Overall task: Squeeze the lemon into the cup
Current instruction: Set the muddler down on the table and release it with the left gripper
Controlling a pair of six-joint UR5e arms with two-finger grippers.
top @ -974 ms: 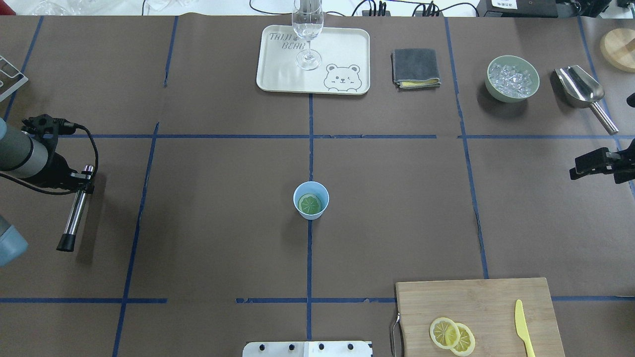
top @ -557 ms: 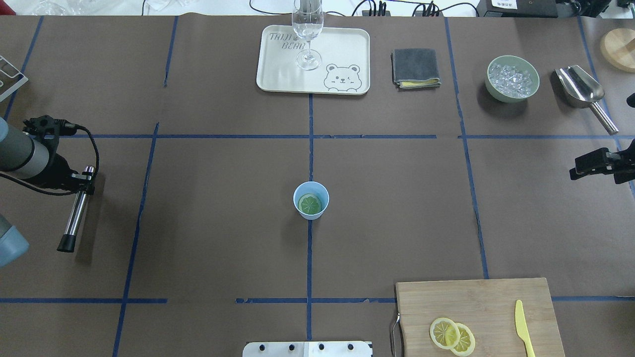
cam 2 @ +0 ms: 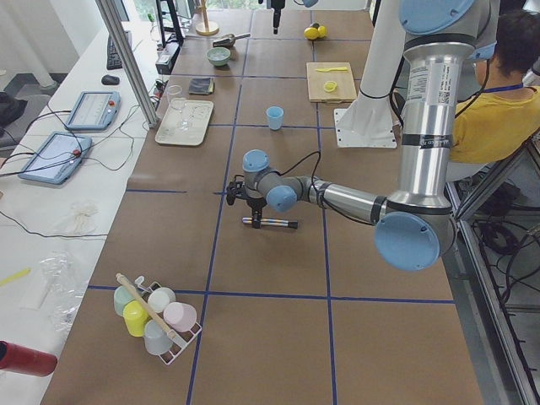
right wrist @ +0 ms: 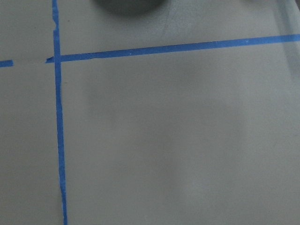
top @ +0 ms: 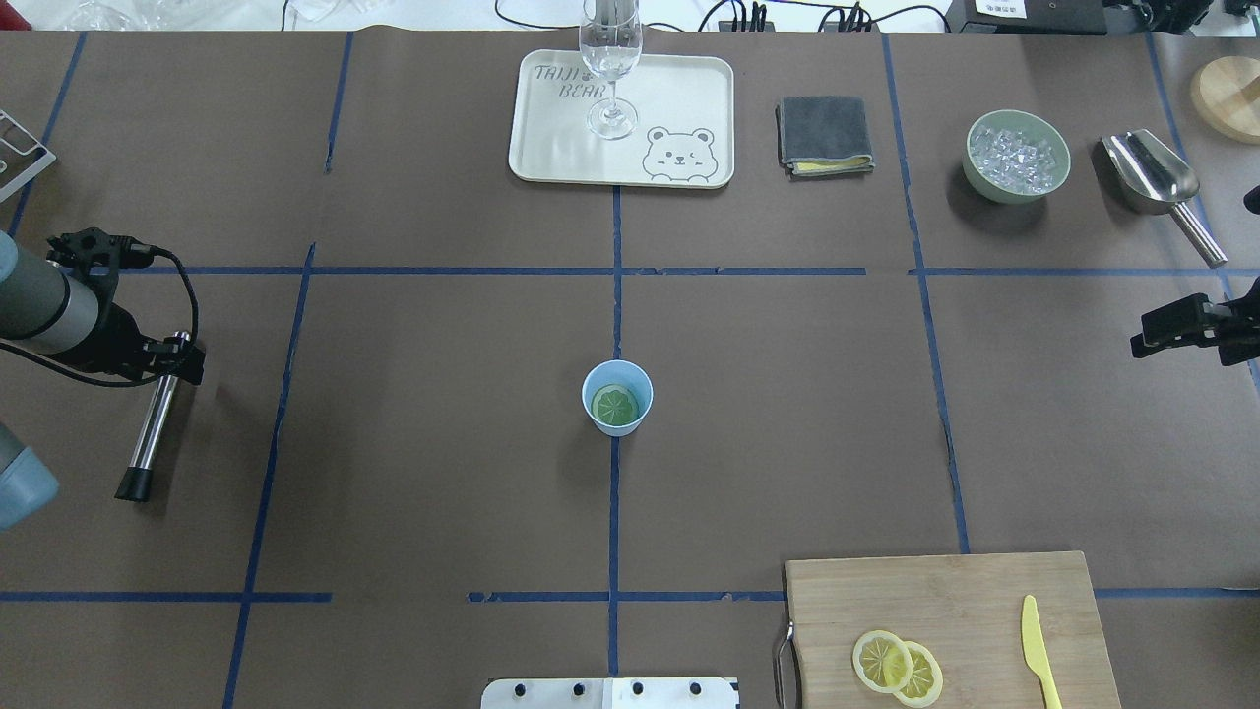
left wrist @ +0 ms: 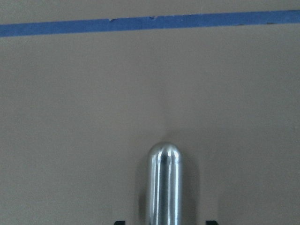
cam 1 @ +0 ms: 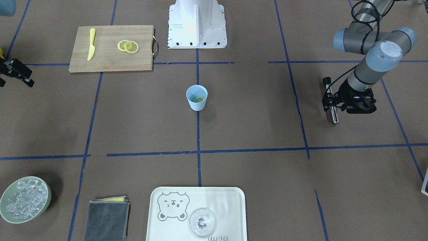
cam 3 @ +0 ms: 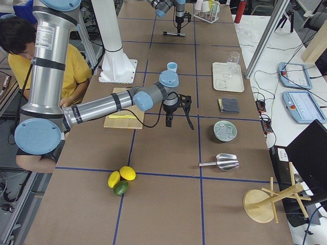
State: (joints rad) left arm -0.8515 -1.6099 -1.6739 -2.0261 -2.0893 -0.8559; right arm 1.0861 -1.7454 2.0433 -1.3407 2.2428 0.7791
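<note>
In the front-facing view you find the lemon (cam 1: 199,99) lying face up inside the cup (cam 1: 196,104), which stands upright at the middle of the worktop (cam 1: 254,113), well apart from both arms; the right gripper (cam 1: 15,73) hangs empty at the edge, jaws parted. In the overhead view the left gripper (top: 167,357) straddles a steel rod (top: 148,433) lying on the worktop. In the left wrist view its jaws stand clear of that rod on either side, unclenched.

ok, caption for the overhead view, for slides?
Lemon slice in the blue cup at table centre; left pincer open over a steel rod, right pincer at the edge.
</note>
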